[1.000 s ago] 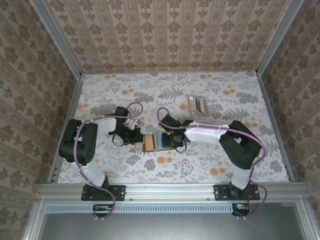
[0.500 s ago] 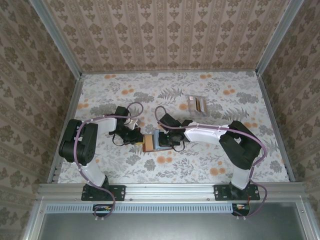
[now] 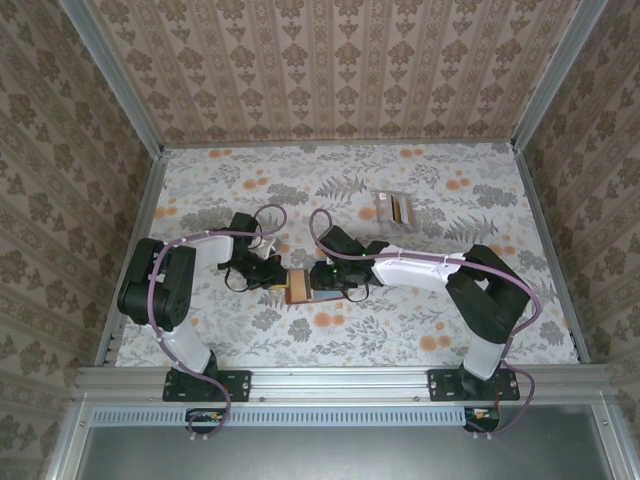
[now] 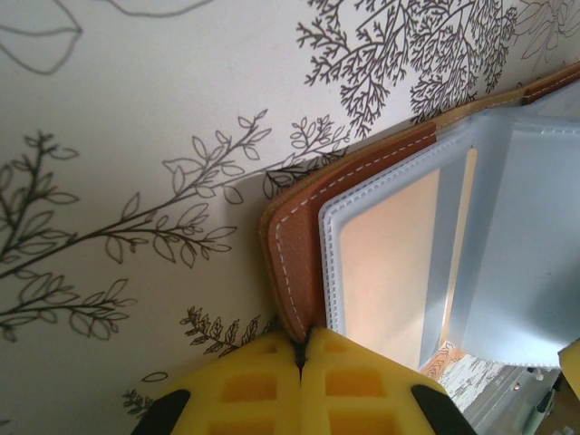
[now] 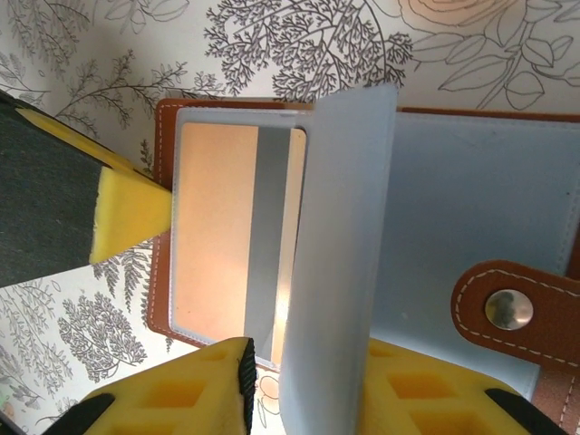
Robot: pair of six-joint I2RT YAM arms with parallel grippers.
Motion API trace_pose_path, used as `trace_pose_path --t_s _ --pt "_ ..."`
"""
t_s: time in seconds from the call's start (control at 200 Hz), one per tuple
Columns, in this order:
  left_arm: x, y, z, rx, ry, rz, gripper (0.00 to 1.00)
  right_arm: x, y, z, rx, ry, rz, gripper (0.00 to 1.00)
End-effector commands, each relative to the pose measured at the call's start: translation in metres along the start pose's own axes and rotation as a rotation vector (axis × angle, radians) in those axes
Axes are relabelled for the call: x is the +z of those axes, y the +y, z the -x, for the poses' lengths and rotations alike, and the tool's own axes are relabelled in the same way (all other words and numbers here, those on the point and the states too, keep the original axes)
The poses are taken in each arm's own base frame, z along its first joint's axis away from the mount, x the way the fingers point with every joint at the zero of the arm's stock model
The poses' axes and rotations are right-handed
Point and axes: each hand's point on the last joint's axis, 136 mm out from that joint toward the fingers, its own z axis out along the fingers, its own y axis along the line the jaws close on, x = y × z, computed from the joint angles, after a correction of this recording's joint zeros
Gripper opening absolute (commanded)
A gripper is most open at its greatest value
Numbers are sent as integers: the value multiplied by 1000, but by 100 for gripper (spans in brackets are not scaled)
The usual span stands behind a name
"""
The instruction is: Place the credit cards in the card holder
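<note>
The reddish-brown card holder (image 3: 297, 286) lies open in the middle of the table. My left gripper (image 3: 274, 277) (image 4: 302, 340) is shut on the leather edge of the card holder (image 4: 294, 245). A tan card (image 4: 385, 263) (image 5: 213, 227) sits in its clear sleeve. My right gripper (image 3: 322, 280) (image 5: 308, 355) is open. A pale blue leaf (image 5: 335, 272) stands up between its fingers, resting on the right one with a gap to the left one. I cannot tell whether the leaf is a sleeve or a card. More credit cards (image 3: 393, 209) lie stacked at the back right.
The holder's closing tab (image 5: 507, 308) with its metal stud lies to the right of the raised leaf. Flowered tablecloth (image 3: 420, 330) covers the table. Patterned walls close in the left, back and right. Both arms meet over the table's middle.
My right gripper has shifted a little left over the holder, and its jaws have widened off the pale blue leaf. The left gripper and the holder have stayed put.
</note>
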Motion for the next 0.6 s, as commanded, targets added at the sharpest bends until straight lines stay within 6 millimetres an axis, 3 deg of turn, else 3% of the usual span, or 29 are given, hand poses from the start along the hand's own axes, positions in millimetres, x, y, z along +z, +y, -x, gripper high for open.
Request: trace_pose_path --t_s 0.0,0.31,0.475,0.595 --pt "9 13 -21 -34 79 51 0 -5 -3 2 13 -33 -16 34" --pt "9 13 -21 -36 81 51 0 -9 4 7 35 -69 35 33" --pt "9 13 -21 -33 78 53 0 -35 -47 9 98 -160 -209 39" --pt "8 13 -22 -35 80 55 0 -47 -49 9 77 -194 -197 40"
